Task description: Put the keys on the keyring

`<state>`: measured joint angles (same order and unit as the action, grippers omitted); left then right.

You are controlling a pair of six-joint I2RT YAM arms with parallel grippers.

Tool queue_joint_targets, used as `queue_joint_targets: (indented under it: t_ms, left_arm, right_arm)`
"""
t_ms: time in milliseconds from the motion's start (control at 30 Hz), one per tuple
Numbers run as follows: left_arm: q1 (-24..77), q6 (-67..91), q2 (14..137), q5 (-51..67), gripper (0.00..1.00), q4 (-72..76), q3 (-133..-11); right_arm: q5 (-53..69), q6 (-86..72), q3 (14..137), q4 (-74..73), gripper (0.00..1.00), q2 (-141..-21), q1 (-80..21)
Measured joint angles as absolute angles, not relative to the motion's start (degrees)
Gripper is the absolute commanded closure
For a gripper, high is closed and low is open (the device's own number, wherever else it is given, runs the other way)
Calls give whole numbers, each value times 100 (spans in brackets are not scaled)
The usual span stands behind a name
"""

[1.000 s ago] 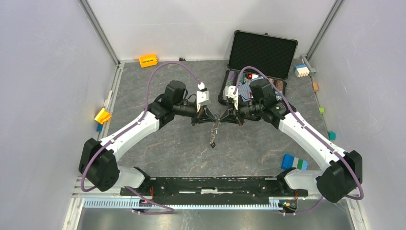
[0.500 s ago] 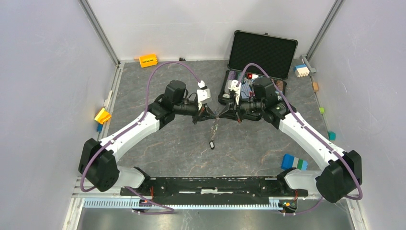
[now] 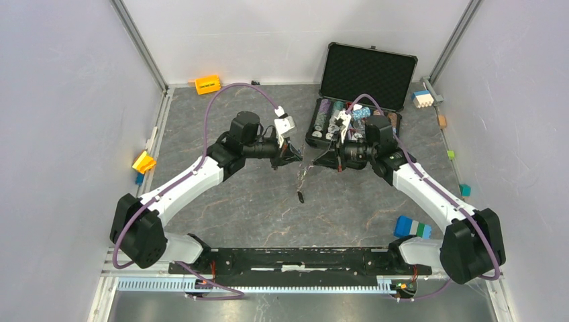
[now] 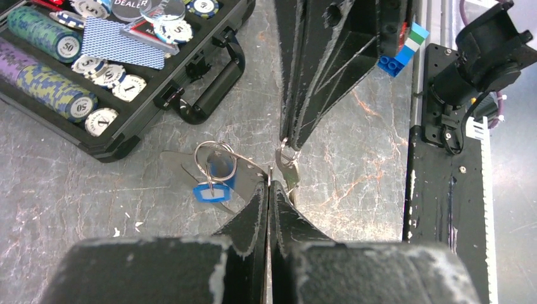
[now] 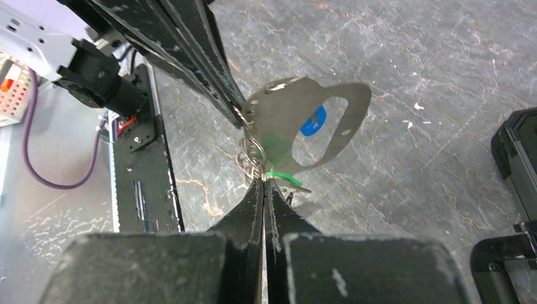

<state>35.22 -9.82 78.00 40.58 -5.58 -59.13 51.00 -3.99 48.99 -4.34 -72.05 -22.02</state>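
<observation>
Left end effector (image 3: 295, 159) is clenched on the flat edge of the keyring (image 5: 304, 88), a silver oval plate held in the air above the grey, veined stone-look worktop (image 3: 255, 208) between pale matte walls (image 3: 60, 134). Right end effector (image 3: 315, 162) is pinched shut on its small wire rings, where a green tag (image 5: 282, 177) shows; a thin chain (image 3: 303, 180) dangles to a dark fob (image 3: 300, 197). Right again, a black foam-lined case (image 3: 368, 72) stands open.
</observation>
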Motion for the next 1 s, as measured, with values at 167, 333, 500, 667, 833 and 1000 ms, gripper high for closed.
queue_joint_targets:
  t_ms: [167,333,500,667,833,1000]
  left_arm:
    - [3522,-766,7800,3813,98,-552,-5913]
    - [3544,-578,7800,3518,98,-561,-5913]
    - [3599,-421,7800,3295,98,-591,-5918]
    - [3640,-298,7800,3227,98,-593,-5924]
    - [3680,-176,7800,3181,98,-593,-5933]
    - [3688,-108,7800,3148,98,-628,-5948]
  right_arm:
    - [5310,-788,4893,-21,100,-7205,-2163]
    - [5391,-1068,4901,158,100,-7210,-2161]
    - [5376,-1278,5019,270,100,-7297,-2158]
    - [5286,-1481,5140,381,100,-7443,-2158]
    - [5151,-1586,5177,397,100,-7561,-2158]
    - [5085,-1649,5231,390,100,-7653,-2158]
